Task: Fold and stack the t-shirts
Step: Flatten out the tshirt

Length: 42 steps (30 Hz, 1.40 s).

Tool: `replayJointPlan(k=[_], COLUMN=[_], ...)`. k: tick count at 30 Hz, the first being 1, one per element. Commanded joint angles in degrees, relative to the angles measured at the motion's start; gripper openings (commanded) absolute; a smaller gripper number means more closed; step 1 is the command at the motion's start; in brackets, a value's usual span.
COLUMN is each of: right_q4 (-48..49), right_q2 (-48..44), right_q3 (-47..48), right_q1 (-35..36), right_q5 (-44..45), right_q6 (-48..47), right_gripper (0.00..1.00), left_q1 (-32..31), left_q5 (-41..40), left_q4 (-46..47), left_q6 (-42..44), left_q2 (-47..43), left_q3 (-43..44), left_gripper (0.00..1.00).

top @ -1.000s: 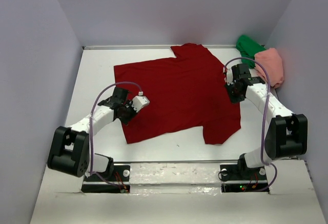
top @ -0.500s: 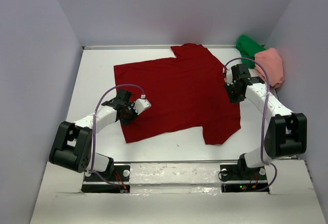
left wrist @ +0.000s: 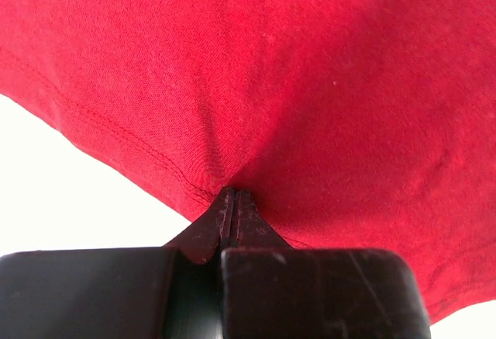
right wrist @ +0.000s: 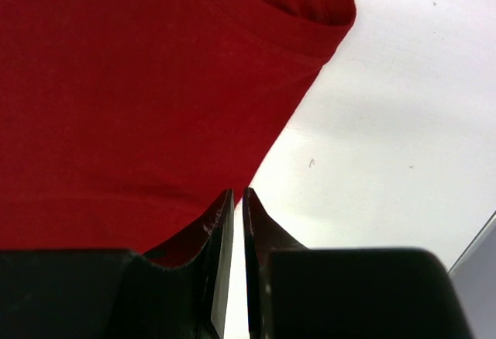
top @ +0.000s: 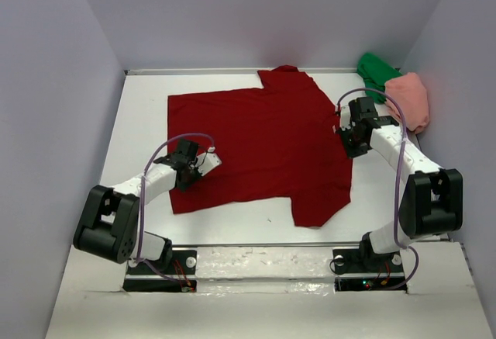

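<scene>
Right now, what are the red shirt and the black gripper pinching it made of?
The dark red t-shirt looks like soft matte knit cloth: stitched hem, puckers at the pinch. The left gripper seems hard black plastic, faintly scuffed.

You see a plain dark red t-shirt point(top: 260, 149) on a white tabletop point(top: 139, 122). At two o'clock, the bright green t-shirt point(top: 376, 69) and salmon pink t-shirt point(top: 411, 98) are both plain. The left claw point(left wrist: 232, 199) and right claw point(right wrist: 236, 199) are black. The left arm point(top: 151, 178) and right arm point(top: 395, 149) are white, with purple cables point(top: 399, 122).
</scene>
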Motion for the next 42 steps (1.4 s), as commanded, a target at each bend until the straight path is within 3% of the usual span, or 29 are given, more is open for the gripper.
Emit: replayJointPlan(k=[1,5,8,9,13,15,18,24,31,42], right_q4=[-0.43,-0.61,-0.7,-0.7,-1.4,-2.36,-5.43,-11.42,-15.99,-14.68], right_q2=[0.31,0.84,1.1,1.19,1.02,0.49,-0.03,-2.84,-4.43,-0.74], right_q3=[0.74,0.48,-0.22,-0.4,-1.89,-2.77,-1.9,-0.04,-3.39,-7.25], right_q1=[0.4,0.4,0.4,0.4,0.4,0.4,0.4,0.4,0.4,0.4], right_q5=[-2.42,-4.0,-4.1,-4.1,-3.66,-3.48,-4.0,-4.89,-8.58,-11.92], right_q6=[0.19,0.01,-0.34,-0.43,-0.52,-0.95,-1.04,-7.0,-10.71,-13.87], right_gripper=[0.15,0.15,0.16,0.19,0.27,0.31,0.34,0.41,0.37,0.37], left_q1=[0.37,0.29,0.29,0.29,0.29,0.29,0.2,0.2,0.2,0.2], left_q5=[-7.19,-9.84,-10.28,-9.93,-4.32,1.04,4.57,4.14,2.55,2.02], left_q4=[-1.99,0.3,1.71,1.71,-1.27,-4.69,-8.22,-13.49,-12.97,-12.27], left_q6=[0.61,-0.88,-2.2,-2.64,-4.23,-4.05,-2.74,0.6,1.05,-0.54], left_q2=[2.0,2.53,1.04,-0.44,-6.24,-10.02,-13.8,-20.31,-25.94,-26.91], left_q3=[-1.14,-0.44,0.26,0.61,3.6,5.0,5.54,1.25,-4.74,-4.66], left_gripper=[0.0,0.01,0.19,0.32,0.54,0.61,0.63,0.63,0.63,0.63])
